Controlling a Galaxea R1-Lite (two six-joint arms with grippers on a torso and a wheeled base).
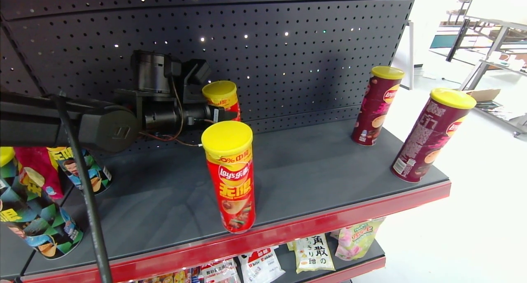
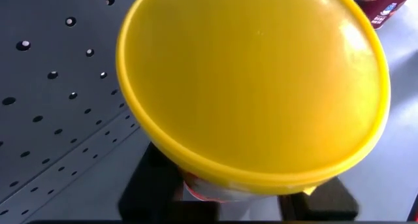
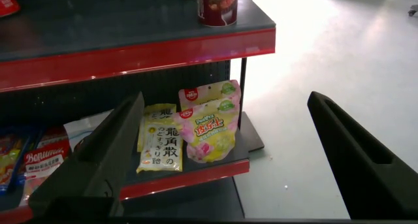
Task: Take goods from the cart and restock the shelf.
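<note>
One red can (image 1: 222,94) clasped in left fingers (image 1: 219,115) near the pegboard (image 1: 288,48); right fingers (image 3: 98,159) spread wide.

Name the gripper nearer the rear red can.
Left. The left gripper grips the rear red can; the right gripper hangs open, low, facing snack bags on the lower shelf.
</note>
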